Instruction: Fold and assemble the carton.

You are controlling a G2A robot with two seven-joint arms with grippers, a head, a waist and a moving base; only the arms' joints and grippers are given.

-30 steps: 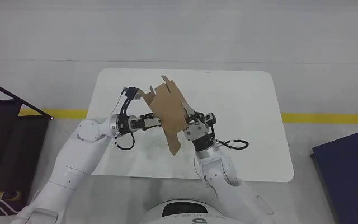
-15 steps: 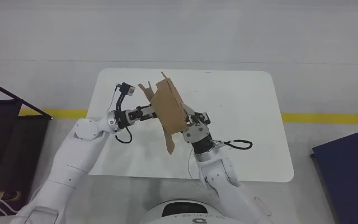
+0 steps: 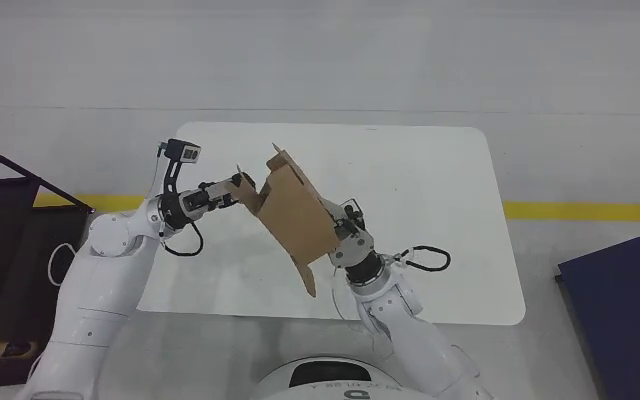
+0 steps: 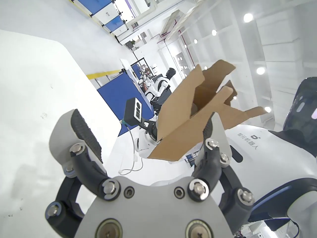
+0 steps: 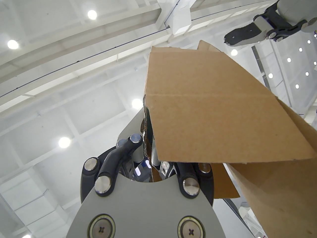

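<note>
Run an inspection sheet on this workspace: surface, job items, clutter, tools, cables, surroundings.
Surface: white rounded table, a few small dark specks.
Job's things: brown cardboard carton, partly opened with loose flaps, held up above the table.
Clutter: nothing seen.
Tools: right tool shut on an edge of the carton. Left tool open, one finger beside a flap, contact unclear.
Cables: black cable loop at the right wrist and black cable at the left wrist, both apart from the carton.
Surroundings: yellow floor line passing behind the table, blue panel on the floor to the robot's right.
</note>
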